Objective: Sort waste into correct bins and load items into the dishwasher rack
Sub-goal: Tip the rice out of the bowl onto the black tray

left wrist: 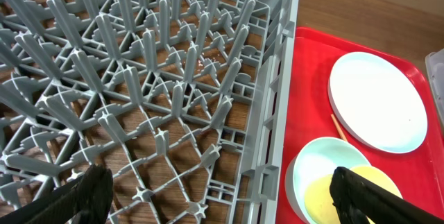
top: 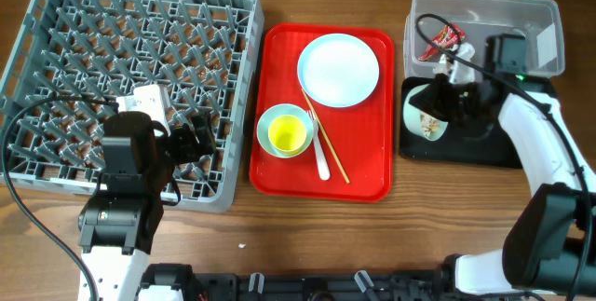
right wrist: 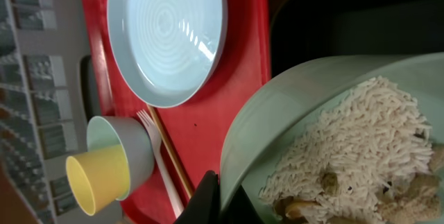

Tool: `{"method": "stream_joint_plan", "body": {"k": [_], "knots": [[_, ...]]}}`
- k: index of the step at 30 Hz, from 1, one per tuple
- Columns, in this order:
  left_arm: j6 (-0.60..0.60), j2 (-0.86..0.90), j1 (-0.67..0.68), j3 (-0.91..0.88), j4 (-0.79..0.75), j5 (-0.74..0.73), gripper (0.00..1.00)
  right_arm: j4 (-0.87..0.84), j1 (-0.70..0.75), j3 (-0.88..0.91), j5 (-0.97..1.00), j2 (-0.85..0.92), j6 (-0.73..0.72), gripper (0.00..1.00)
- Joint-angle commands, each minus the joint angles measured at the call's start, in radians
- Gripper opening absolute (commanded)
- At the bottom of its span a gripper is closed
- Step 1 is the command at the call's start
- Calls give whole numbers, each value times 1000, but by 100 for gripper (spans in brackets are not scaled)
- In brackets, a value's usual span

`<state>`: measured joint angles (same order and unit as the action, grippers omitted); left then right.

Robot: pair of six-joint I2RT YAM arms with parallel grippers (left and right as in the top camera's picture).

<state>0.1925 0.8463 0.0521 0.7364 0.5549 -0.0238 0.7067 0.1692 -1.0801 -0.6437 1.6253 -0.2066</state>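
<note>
One bowl (right wrist: 277,120), probably light, rigid, slick, holding loose scraps (right wrist: 361,134): right end effector (right wrist: 220,200) pinches its rim; left end effector (left wrist: 222,196) spread

The bowl (right wrist: 298,106) runs off the frame edge; right arm (top: 533,138) covers part of black tray (top: 466,150).

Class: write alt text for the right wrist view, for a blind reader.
The right gripper pinches the rim of a pale mint-green bowl of whitish food scraps over a black tray; beyond, a white round plate on a red tray.
</note>
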Motion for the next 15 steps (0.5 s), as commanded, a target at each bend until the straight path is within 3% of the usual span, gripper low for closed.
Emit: {"method": "stream_joint_plan", "body": {"k": [1, 15], "knots": [[-6, 1, -6, 19, -1, -1, 100, -59, 80, 56, -203, 33, 25, 4], [-6, 1, -6, 19, -1, -1, 100, -189, 265, 75, -860, 219, 46, 4]]}}
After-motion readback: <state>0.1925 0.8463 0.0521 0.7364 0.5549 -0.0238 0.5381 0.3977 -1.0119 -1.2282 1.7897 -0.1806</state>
